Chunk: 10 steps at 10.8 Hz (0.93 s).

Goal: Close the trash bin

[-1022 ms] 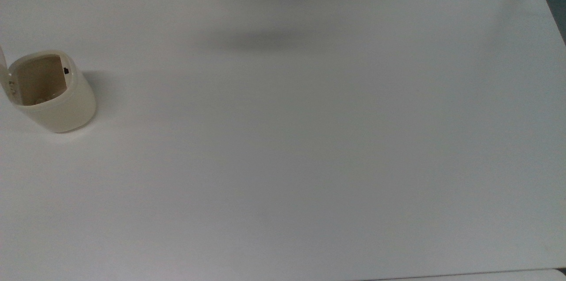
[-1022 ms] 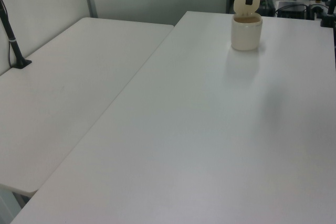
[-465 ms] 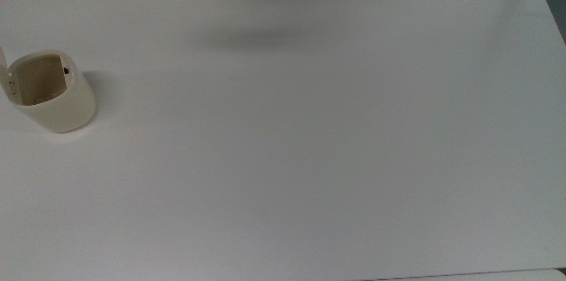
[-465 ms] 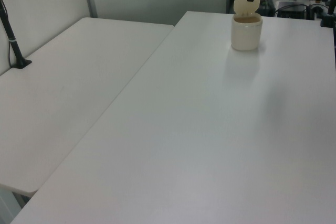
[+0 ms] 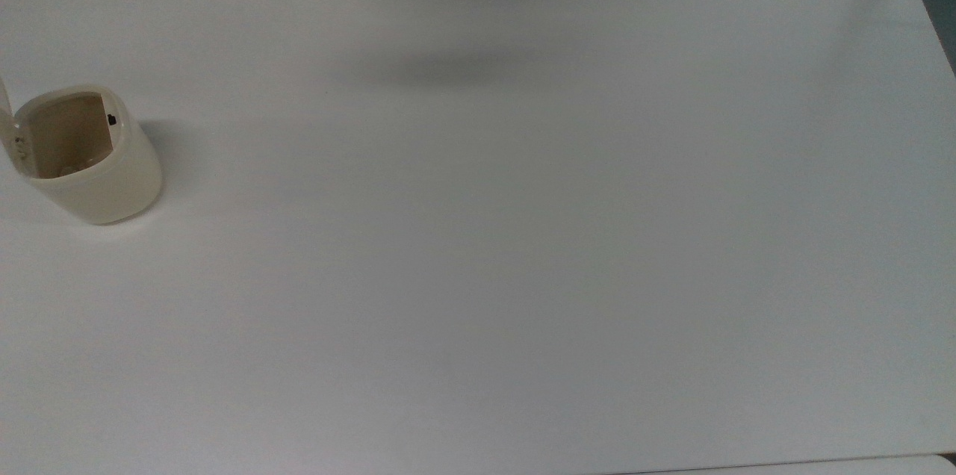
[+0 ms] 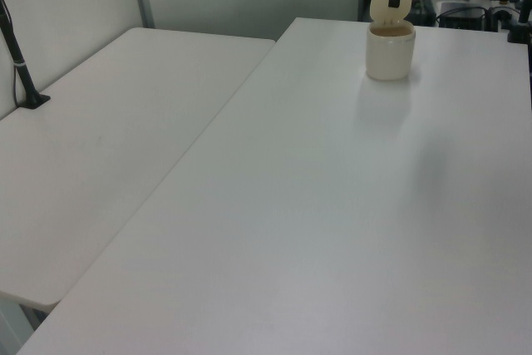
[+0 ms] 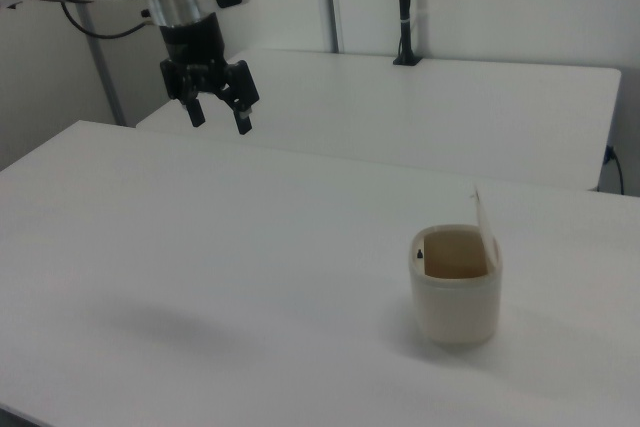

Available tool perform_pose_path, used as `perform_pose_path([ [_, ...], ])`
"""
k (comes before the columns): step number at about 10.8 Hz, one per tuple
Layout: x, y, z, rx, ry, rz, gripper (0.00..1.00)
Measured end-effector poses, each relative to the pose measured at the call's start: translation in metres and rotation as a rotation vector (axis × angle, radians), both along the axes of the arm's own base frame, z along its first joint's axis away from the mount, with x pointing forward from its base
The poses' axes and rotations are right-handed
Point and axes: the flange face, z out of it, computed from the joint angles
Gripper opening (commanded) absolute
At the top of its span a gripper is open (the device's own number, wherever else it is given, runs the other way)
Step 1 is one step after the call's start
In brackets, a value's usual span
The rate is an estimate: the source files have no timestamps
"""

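bin look: you had a cream trash bin (image 7: 455, 292), lid (image 7: 484, 215) upright, tan inside showing.
bin place: it stood on the white table (image 5: 523, 236), at the top view's left edge.
arm: your gripper (image 7: 220, 115) hung high, well apart from it, pointing down.
jaws: spread, holding nothing.

One trash bin (image 7: 455, 292) — one hand (image 7: 219, 115) — two white tables (image 7: 200, 247), nothing else to count
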Motion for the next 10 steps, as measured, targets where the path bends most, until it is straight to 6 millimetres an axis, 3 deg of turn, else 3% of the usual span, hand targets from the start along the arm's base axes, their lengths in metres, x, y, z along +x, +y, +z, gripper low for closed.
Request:
perform_pose_path([
  [2,0.003,0.028,-0.006,0.0,0.01,0.046,1.0],
  [3,0.004,0.033,-0.006,-0.001,0.012,0.056,0.88],
  [5,0.004,0.036,-0.006,-0.001,0.011,0.062,0.32],
  [6,0.004,0.036,-0.006,-0.001,0.011,0.063,0.1],
  [7,0.004,0.036,-0.006,-0.001,0.011,0.064,0.0],
  [10,0.004,0.036,-0.006,-0.001,0.011,0.064,0.0],
])
